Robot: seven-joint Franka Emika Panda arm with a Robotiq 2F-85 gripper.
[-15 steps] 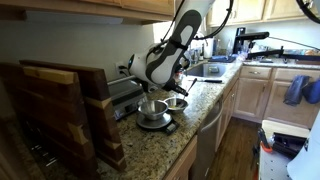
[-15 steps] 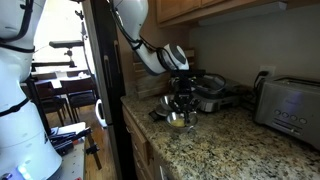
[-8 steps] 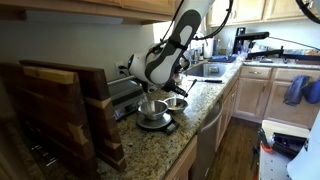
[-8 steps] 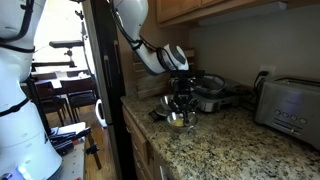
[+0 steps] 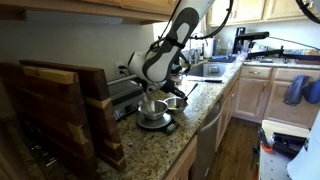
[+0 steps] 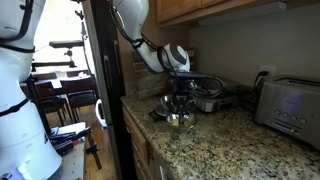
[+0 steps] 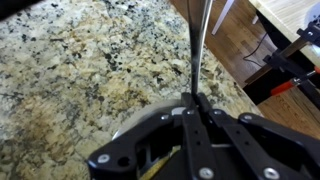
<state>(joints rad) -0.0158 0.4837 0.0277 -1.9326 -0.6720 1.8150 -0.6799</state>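
End effector (image 5: 166, 90) is clenched on a thin metal handle (image 7: 198, 45). In the wrist view the handle is pinched at its near end and runs straight away over the granite tabletop (image 7: 70, 60). End effector hangs just above a steel bowl (image 5: 150, 108) sitting beside a flat scale (image 5: 160, 126), near the tabletop's front edge. Another metal bowl (image 5: 177, 101) is just beside the bowl, on the scale; can't tell if the handle is its own. Cutting boards (image 5: 60, 110) stand close together at one end of the tabletop. Toaster (image 6: 289, 108) sits toward the other end, by the back wall.
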